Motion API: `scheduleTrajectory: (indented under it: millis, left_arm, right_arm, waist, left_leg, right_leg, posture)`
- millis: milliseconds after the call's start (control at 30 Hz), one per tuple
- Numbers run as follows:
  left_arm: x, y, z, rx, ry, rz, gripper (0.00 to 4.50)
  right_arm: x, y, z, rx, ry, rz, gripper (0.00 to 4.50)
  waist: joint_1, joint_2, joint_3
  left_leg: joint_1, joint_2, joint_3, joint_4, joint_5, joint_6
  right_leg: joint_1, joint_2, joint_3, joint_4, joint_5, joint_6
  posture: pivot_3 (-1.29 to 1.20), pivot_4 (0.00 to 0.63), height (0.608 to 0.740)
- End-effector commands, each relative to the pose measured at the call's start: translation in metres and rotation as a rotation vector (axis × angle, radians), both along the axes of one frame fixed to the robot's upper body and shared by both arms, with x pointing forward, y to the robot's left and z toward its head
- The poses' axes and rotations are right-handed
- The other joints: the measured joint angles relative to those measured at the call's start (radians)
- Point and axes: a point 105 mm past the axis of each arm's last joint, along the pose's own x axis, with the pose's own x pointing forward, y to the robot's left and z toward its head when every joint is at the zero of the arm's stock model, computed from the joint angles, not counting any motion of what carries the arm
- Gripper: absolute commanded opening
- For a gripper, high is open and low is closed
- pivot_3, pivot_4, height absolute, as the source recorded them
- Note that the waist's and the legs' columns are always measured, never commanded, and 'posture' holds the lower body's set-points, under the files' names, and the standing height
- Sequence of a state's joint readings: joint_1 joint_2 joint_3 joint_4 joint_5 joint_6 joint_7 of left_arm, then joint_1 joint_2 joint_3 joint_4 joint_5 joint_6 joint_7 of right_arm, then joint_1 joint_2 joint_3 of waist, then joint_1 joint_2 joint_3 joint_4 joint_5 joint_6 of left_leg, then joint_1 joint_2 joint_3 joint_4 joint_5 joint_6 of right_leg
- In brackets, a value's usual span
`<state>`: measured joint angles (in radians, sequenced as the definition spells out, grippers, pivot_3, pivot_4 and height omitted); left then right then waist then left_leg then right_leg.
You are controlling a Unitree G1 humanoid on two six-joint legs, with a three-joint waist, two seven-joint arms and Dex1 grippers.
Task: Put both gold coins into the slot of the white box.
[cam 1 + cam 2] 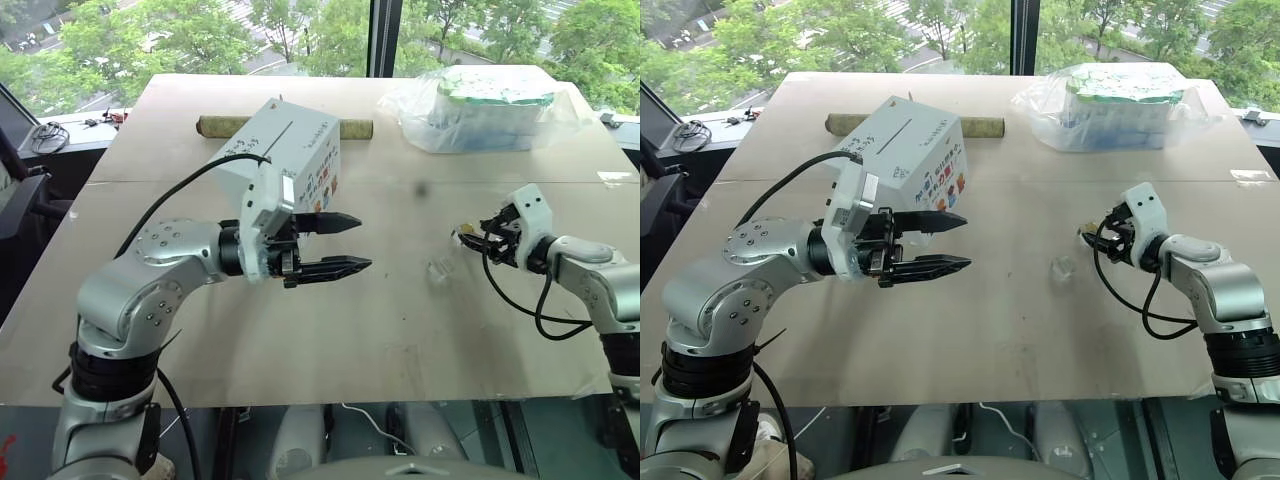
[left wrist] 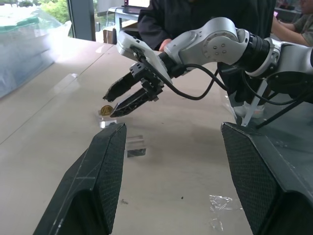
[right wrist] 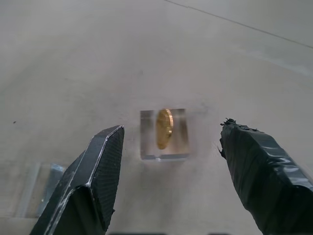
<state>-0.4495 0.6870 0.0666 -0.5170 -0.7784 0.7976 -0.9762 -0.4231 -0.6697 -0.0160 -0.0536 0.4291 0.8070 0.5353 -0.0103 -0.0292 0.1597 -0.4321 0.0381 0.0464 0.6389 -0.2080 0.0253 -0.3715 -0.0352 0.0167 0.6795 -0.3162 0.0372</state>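
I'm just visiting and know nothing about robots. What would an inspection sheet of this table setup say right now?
Surface: pale table, one seam across.
Job's things: white box tilted, slot showing; one gold coin upright in clear holder; second coin not seen.
Clutter: second clear holder, bagged bundle, roll behind box.
Grippers: left gripper open, empty; right gripper open around coin, not touching.
Cables: black cables on both arms.
Surroundings: windows, trees, person standing nearby.
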Motion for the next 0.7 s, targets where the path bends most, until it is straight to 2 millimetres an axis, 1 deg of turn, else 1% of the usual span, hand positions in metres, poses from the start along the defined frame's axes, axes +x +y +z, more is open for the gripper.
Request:
scheduleTrajectory:
  millis: [33, 67, 100, 400, 500, 700]
  left_arm:
    - [-0.0061, -0.0023, 0.0064, -0.007, -0.047, -0.014, 3.15]
    - [-0.0061, -0.0023, 0.0063, -0.008, -0.046, -0.012, 3.15]
    - [-0.0060, -0.0021, 0.0063, -0.010, -0.046, -0.011, 3.15]
    - [-0.0055, -0.0023, 0.0067, -0.022, -0.043, -0.006, 3.15]
    - [-0.0050, -0.0016, 0.0065, -0.021, -0.044, -0.004, 3.15]
    - [-0.0042, -0.0012, 0.0055, -0.026, -0.041, 0.000, 3.15]
  right_arm:
    - [0.0048, -0.0012, 0.0151, -0.006, -0.057, 0.002, 1.57]
    - [0.0049, -0.0013, 0.0148, -0.009, -0.056, 0.002, 1.29]
    - [0.0051, -0.0012, 0.0147, -0.014, -0.058, 0.004, 0.81]
    - [0.0068, -0.0017, 0.0135, -0.009, -0.053, 0.001, 0.81]
    - [0.0067, -0.0010, 0.0134, -0.004, -0.051, 0.005, 0.02]
    - [0.0056, 0.0015, 0.0150, 0.001, -0.056, 0.020, 0.02]
  waist:
    - [0.000, 0.000, 0.000]
    - [0.000, 0.000, 0.000]
    - [0.000, 0.000, 0.000]
    - [0.000, 0.000, 0.000]
    - [0.000, 0.000, 0.000]
    - [0.000, 0.000, 0.000]
  left_leg:
    - [0.000, 0.000, 0.000, 0.000, 0.000, 0.000]
    - [0.000, 0.000, 0.000, 0.000, 0.000, 0.000]
    - [0.000, 0.000, 0.000, 0.000, 0.000, 0.000]
    - [0.000, 0.000, 0.000, 0.000, 0.000, 0.000]
    - [0.000, 0.000, 0.000, 0.000, 0.000, 0.000]
    - [0.000, 0.000, 0.000, 0.000, 0.000, 0.000]
  right_leg:
    - [0.000, 0.000, 0.000, 0.000, 0.000, 0.000]
    - [0.000, 0.000, 0.000, 0.000, 0.000, 0.000]
    - [0.000, 0.000, 0.000, 0.000, 0.000, 0.000]
    - [0.000, 0.000, 0.000, 0.000, 0.000, 0.000]
    - [0.000, 0.000, 0.000, 0.000, 0.000, 0.000]
    - [0.000, 0.000, 0.000, 0.000, 0.000, 0.000]
  posture:
    - [0.00, 0.150, 0.740]
    - [0.00, 0.150, 0.740]
    - [0.00, 0.150, 0.740]
    - [0.00, 0.150, 0.740]
    - [0.00, 0.150, 0.740]
    - [0.00, 0.150, 0.740]
